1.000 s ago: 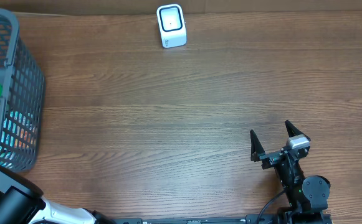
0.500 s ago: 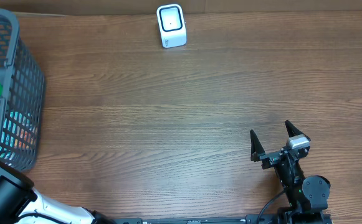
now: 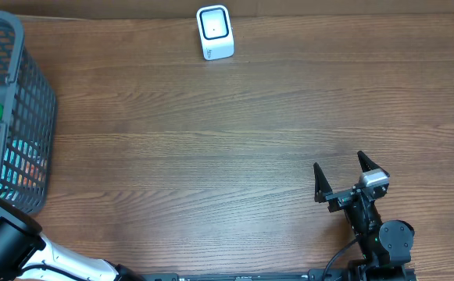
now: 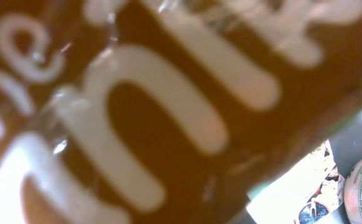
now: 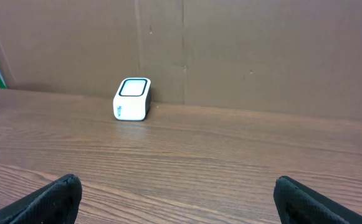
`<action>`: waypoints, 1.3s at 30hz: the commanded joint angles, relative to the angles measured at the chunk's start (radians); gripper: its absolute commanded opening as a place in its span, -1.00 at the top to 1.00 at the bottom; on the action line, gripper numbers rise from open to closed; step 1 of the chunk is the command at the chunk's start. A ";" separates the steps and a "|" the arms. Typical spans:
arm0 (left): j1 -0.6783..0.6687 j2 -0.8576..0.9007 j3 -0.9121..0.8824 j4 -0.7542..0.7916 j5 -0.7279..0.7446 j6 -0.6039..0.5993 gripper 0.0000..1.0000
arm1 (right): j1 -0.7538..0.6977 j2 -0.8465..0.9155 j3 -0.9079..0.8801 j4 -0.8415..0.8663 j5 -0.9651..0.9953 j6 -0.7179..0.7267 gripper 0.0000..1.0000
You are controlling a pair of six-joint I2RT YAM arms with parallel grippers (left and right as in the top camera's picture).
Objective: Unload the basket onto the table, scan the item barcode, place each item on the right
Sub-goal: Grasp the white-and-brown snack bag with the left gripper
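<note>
Inside the basket (image 3: 31, 117), the left tool has just gone from wide to clenched, pressed against the brown packet (image 4: 168, 124); whether it truly grips is unclear. The scanner (image 3: 214, 33) sits well away from it. The right tool (image 3: 341, 178) rests spread wide.

Brown wrapper (image 4: 168, 93), left wrist view: large white lowercase letters, cropped, blurred; "e" and "n" discernible, whole word unreadable.

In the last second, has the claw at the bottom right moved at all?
No. The right gripper sits exactly where it was, measured against the white scanner in the overhead view, jaws open as before.
</note>
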 commanded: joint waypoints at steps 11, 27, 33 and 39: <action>-0.031 -0.317 -0.002 -0.052 0.015 -0.042 0.92 | -0.005 -0.012 -0.011 0.006 -0.005 0.004 -1.00; -0.033 -0.621 -0.003 -0.159 0.203 -0.204 0.66 | -0.005 -0.012 -0.011 0.006 -0.005 0.004 -1.00; -0.032 -0.536 -0.003 -0.191 0.164 -0.100 -0.16 | -0.005 -0.012 -0.011 0.006 -0.005 0.004 -1.00; -0.032 -0.391 -0.003 -0.174 0.114 -0.062 -0.34 | -0.005 -0.012 -0.011 0.006 -0.005 0.004 -1.00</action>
